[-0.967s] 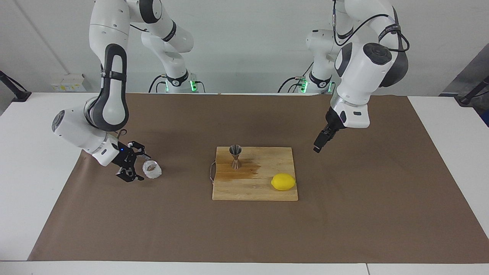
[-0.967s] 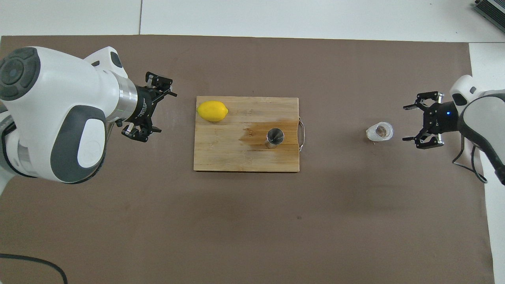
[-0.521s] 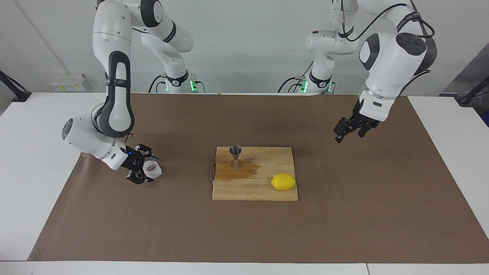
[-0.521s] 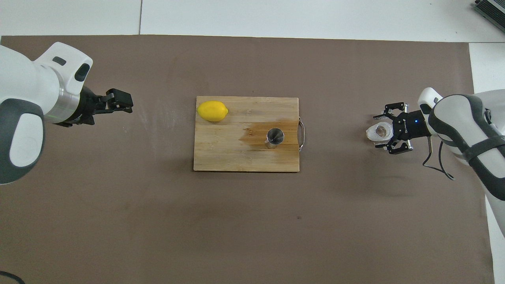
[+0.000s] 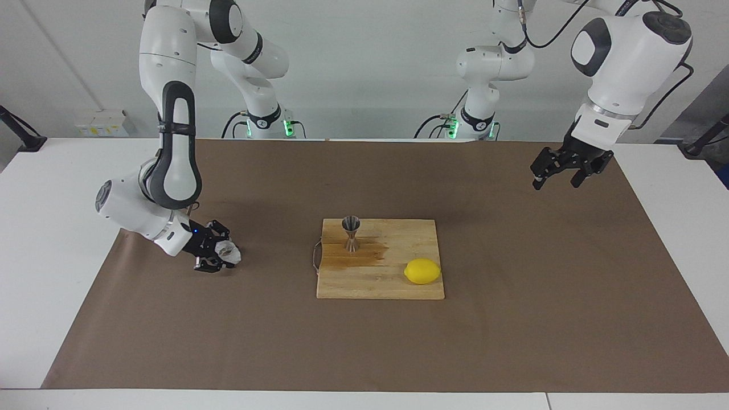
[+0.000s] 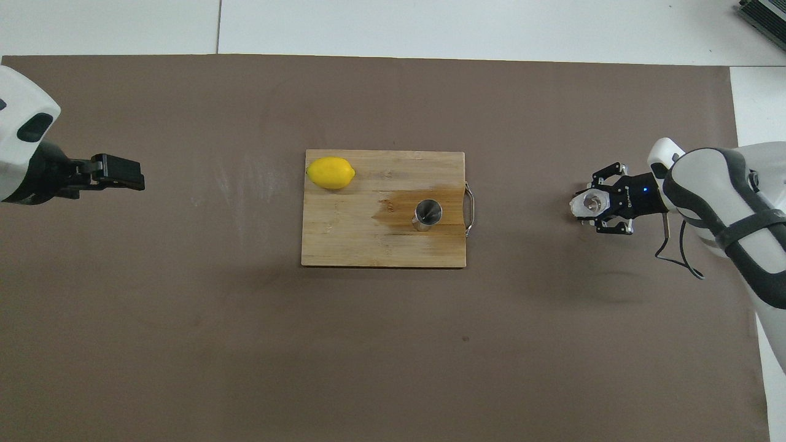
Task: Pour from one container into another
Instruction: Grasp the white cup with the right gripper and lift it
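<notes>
The small clear faceted glass cup (image 5: 229, 253) stands on the brown mat toward the right arm's end of the table; it also shows in the overhead view (image 6: 591, 204). My right gripper (image 5: 219, 254) is low at the mat, its fingers closed on the cup's sides. The silvery hourglass jigger (image 5: 351, 233) stands upright on the wooden cutting board (image 5: 393, 287), at the edge nearer to the robots; the overhead view shows its open top (image 6: 428, 213). My left gripper (image 5: 555, 182) is open and empty, raised over the mat at the left arm's end.
A yellow lemon (image 5: 422, 271) lies on the board's corner farther from the robots. A dark wet stain (image 5: 364, 253) spreads on the board beside the jigger. The board has a metal handle (image 5: 315, 257) on the side toward the cup.
My right gripper moved in around the cup and its fingers closed on it. My left gripper rose and drew back toward the left arm's end of the table.
</notes>
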